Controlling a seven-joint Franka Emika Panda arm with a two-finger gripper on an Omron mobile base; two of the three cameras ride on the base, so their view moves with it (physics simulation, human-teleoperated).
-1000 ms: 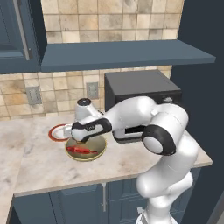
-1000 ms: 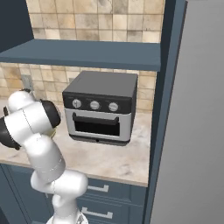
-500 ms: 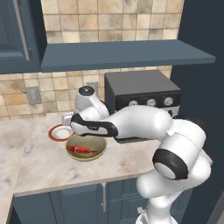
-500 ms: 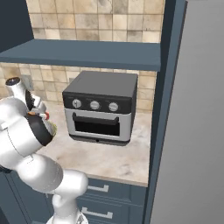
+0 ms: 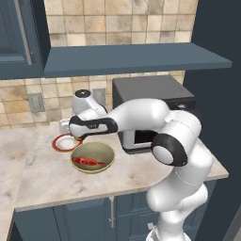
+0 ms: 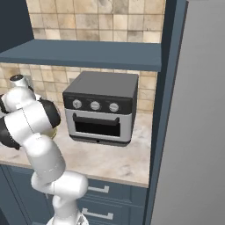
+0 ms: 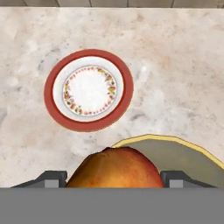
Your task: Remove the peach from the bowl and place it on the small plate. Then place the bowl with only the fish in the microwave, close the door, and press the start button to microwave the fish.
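My gripper (image 7: 114, 178) is shut on the peach (image 7: 114, 167), an orange-red fruit held between the two fingers. It hangs above the counter between bowl and plate. The small plate (image 7: 89, 89), white with a red-brown rim, lies bare just ahead of the peach. In the left base view the gripper (image 5: 74, 135) hovers over the near edge of the small plate (image 5: 63, 143). The olive-tan bowl (image 5: 105, 153) sits to its right with the red fish (image 5: 88, 161) inside; its yellowish rim (image 7: 175, 141) shows beside the peach. The microwave and its door are in view.
A silver and black microwave with three knobs stands on the counter right of the bowl, also seen from the other side (image 5: 153, 101). A blue shelf (image 5: 132, 59) runs above. A tall dark panel (image 6: 193, 114) closes off the right.
The arm has risen from the bowl and swung left and back with the peach. It now hangs near the small plate. The fish stays in the bowl.
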